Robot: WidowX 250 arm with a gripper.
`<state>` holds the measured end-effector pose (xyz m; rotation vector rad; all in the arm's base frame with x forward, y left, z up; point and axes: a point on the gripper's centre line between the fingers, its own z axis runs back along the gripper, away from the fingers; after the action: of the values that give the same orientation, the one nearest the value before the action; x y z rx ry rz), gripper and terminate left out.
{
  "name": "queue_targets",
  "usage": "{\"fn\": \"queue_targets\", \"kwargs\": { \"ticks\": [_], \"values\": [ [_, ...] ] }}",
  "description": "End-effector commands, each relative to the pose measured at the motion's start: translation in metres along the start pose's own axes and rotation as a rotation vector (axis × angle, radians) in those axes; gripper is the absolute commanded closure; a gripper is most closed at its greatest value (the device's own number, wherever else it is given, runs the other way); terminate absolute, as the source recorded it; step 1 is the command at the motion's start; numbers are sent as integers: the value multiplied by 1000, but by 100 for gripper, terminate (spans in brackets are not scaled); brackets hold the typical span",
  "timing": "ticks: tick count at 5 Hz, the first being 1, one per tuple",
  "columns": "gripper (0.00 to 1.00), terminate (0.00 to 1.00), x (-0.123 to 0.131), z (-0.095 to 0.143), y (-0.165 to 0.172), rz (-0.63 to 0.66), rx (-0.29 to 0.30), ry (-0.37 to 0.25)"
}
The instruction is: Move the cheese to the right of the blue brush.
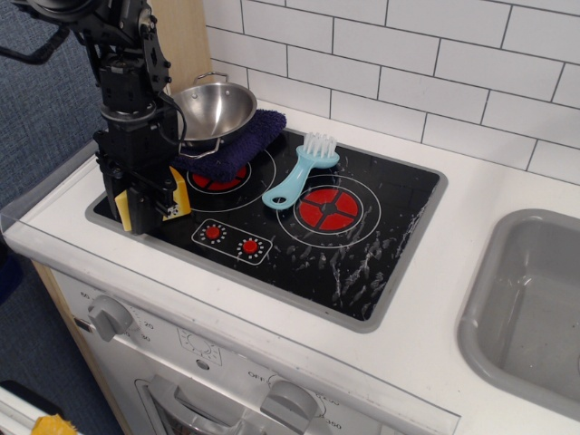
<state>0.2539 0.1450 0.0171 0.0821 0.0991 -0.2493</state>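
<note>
The arm stands near-vertical at the stove's front-left corner, its end effector (145, 201) pointing straight down and clamped around the cheese (180, 197), well left of the brush (299, 171).

Steel bowl (216, 111) on purple cloth (237, 145)

Bowl (216, 110): polished metal, mirror-glossy. Cloth (243, 142) beneath: dark-blue, soft, matt. Blue brush (299, 170): smooth plastic. Cheese (179, 195): smooth yellow plastic. Hob (362, 236): glossy black, scuffed.
</note>
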Motion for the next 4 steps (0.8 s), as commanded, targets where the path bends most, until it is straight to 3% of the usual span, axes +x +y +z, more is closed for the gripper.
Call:
{"fn": "queue_targets", "kwargs": {
  "ticks": [1, 2, 3, 4],
  "values": [
    [100, 0, -29, 76, -1, 108, -63, -222],
    [100, 0, -16, 89, -36, 137, -42, -268],
    [100, 0, 26, 96, -76, 130, -51, -301],
    [100, 0, 64, 104, -115, 214, -23, -365]
  ]
}}
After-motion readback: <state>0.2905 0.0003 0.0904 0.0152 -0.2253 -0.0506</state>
